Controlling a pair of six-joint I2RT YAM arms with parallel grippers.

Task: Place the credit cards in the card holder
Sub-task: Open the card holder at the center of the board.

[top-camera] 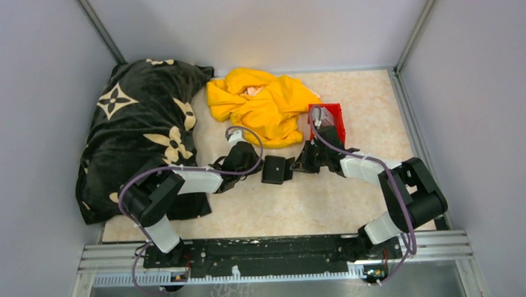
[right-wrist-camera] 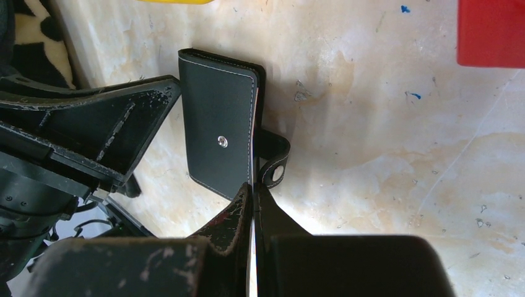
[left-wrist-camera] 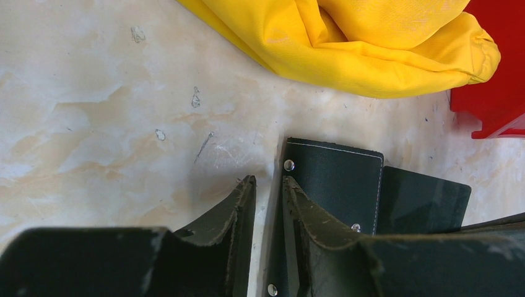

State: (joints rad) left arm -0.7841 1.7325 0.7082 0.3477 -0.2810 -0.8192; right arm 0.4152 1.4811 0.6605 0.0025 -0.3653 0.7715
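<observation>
Black rectangular card holder [right-wrist-camera: 220, 136], metal snap, on mottled beige worktop [right-wrist-camera: 384, 154]. Right pincer [right-wrist-camera: 254, 201] closed at its stitched edge; left pincer [left-wrist-camera: 269, 198], narrowly parted, at its riveted edge.

The card holder [top-camera: 273, 169] lies at frame centre on the desk [top-camera: 315, 206], between the left hand [top-camera: 256, 167] and the right hand [top-camera: 295, 166]. Upper centre, behind it: cloth [top-camera: 262, 105], with the bin [top-camera: 336, 109] to its right. Blanket [top-camera: 141, 126]: upper left.

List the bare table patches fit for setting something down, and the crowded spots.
Bare: between the card holder and the near rail; right of the red bin. Crowded: around the card holder; black cloth left, yellow cloth behind.
</observation>
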